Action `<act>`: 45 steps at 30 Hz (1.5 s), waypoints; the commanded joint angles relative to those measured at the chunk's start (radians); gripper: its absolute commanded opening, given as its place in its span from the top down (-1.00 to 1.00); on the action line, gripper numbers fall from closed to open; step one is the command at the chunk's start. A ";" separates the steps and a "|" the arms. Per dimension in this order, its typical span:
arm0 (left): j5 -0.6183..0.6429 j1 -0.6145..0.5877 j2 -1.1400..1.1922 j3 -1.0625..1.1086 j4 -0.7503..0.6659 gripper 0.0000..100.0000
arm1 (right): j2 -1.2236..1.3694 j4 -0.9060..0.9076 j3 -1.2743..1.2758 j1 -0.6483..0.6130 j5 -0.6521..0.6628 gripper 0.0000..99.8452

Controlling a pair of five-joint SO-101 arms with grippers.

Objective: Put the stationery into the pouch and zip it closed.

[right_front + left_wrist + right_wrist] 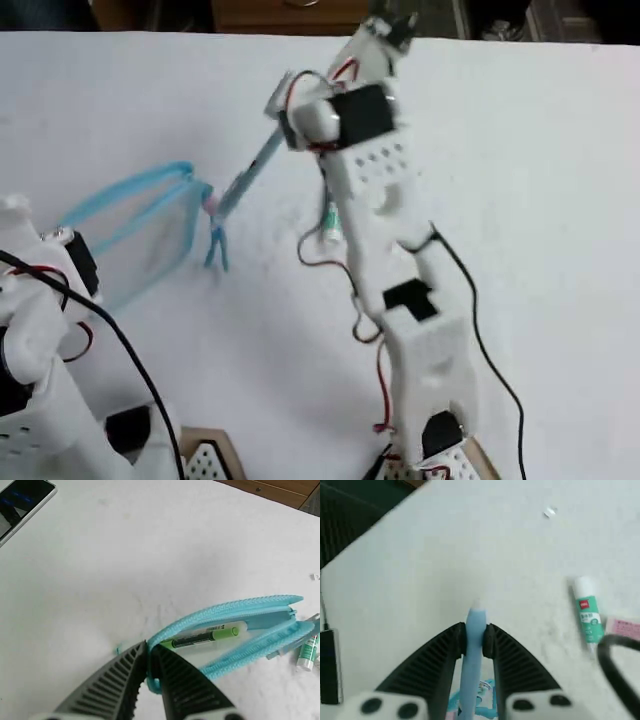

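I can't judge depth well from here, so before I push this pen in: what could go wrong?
The pen in the right claw has its tip at the zipper end of the pouch, apparently not over the mouth. Pushing may snag the rim and shove the pouch.
The left claw pinches only the pouch's edge, so a shove could pull it free.
The glue stick lies close by the right arm and could get knocked away.

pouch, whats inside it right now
One green marker lies inside the open pouch. The left gripper, shut on its edge, and the zipper rims hide the rest. The right gripper holds the blue pen near its mouth.
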 commanded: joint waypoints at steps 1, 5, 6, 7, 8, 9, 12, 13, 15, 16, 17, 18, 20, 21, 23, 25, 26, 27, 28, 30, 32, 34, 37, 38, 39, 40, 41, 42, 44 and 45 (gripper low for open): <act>0.006 -0.008 -0.012 -0.005 -0.014 0.95 | -0.171 0.024 -0.023 0.007 0.127 0.97; 0.006 -0.008 -0.012 -0.005 -0.014 0.95 | -0.282 0.024 -0.023 0.007 0.261 0.97; 0.006 -0.008 -0.012 -0.005 -0.014 0.95 | -0.308 0.024 -0.020 0.007 0.287 0.97; 0.006 -0.008 -0.012 -0.005 -0.014 0.95 | -0.338 0.024 -0.005 0.005 0.308 0.97; 0.006 -0.008 -0.012 -0.005 -0.014 0.95 | -0.371 0.024 0.020 0.004 0.324 0.97; 0.005 -0.008 -0.012 -0.005 -0.014 0.95 | -0.407 0.024 0.060 0.001 0.331 0.97; 0.005 -0.008 -0.012 -0.005 -0.014 0.95 | -0.532 0.024 0.241 0.001 0.334 0.97; 0.005 -0.008 -0.012 -0.005 -0.014 0.95 | -0.576 0.024 0.313 0.001 0.334 0.97; 0.005 -0.008 -0.012 -0.005 -0.014 0.95 | -0.670 0.022 0.465 0.001 0.336 0.97; 0.005 -0.008 -0.012 -0.005 -0.014 0.95 | -0.714 0.021 0.543 0.001 0.336 0.97; 0.005 -0.008 -0.012 -0.005 -0.014 0.95 | -0.759 0.019 0.614 0.001 0.336 0.97; 0.005 -0.008 -0.012 -0.005 -0.014 0.95 | -0.800 0.018 0.681 -0.001 0.338 0.97; 0.005 -0.008 -0.012 -0.005 -0.014 0.95 | -0.877 0.018 0.804 -0.016 0.361 0.97; 0.005 -0.008 -0.012 -0.005 -0.014 0.95 | -0.915 0.018 0.861 -0.035 0.396 0.97; 0.005 -0.008 -0.012 -0.005 -0.014 0.95 | -0.998 0.013 0.976 -0.068 0.462 0.97; 0.005 -0.008 -0.012 -0.005 -0.014 0.95 | -1.079 -0.025 1.099 -0.097 0.494 0.97; 0.005 -0.008 -0.012 -0.005 -0.014 0.95 | -1.121 -0.061 1.165 -0.104 0.505 0.97; 0.005 -0.008 -0.012 -0.005 -0.014 0.95 | -1.161 -0.099 1.235 -0.104 0.511 0.97; 0.005 -0.008 -0.012 -0.005 -0.014 0.95 | -1.201 -0.148 1.309 -0.104 0.523 0.97; 0.005 -0.007 -0.012 -0.005 -0.014 0.95 | -1.285 -0.262 1.464 -0.104 0.540 0.97; 0.005 -0.008 -0.012 -0.005 -0.014 0.95 | -1.372 -0.414 1.623 -0.102 0.543 0.97; 0.005 -0.008 -0.012 -0.005 -0.012 0.95 | -1.460 -0.590 1.769 -0.102 0.543 0.97; 0.005 -0.008 -0.012 -0.005 -0.012 0.95 | -1.567 -0.889 1.942 -0.107 0.543 0.97; 0.005 -0.008 -0.012 -0.005 -0.012 0.95 | -1.595 -0.992 1.984 -0.107 0.543 0.97; 0.005 -0.008 -0.012 -0.005 -0.012 0.95 | -1.616 -1.095 2.021 -0.108 0.545 0.97; 0.005 -0.008 -0.012 -0.005 -0.012 0.95 | -1.630 -1.193 2.047 -0.108 0.545 0.97; 0.005 -0.008 -0.012 -0.005 -0.012 0.95 | -1.633 -1.291 2.062 -0.107 0.545 0.97; 0.005 -0.008 -0.012 -0.005 -0.012 0.95 | -1.633 -1.383 2.067 -0.104 0.546 0.97; 0.005 -0.007 -0.010 -0.005 -0.012 0.95 | -1.626 -1.544 2.064 -0.108 0.563 0.97; 0.005 -0.007 -0.010 -0.005 -0.012 0.95 | -1.609 -1.615 2.055 -0.116 0.572 0.97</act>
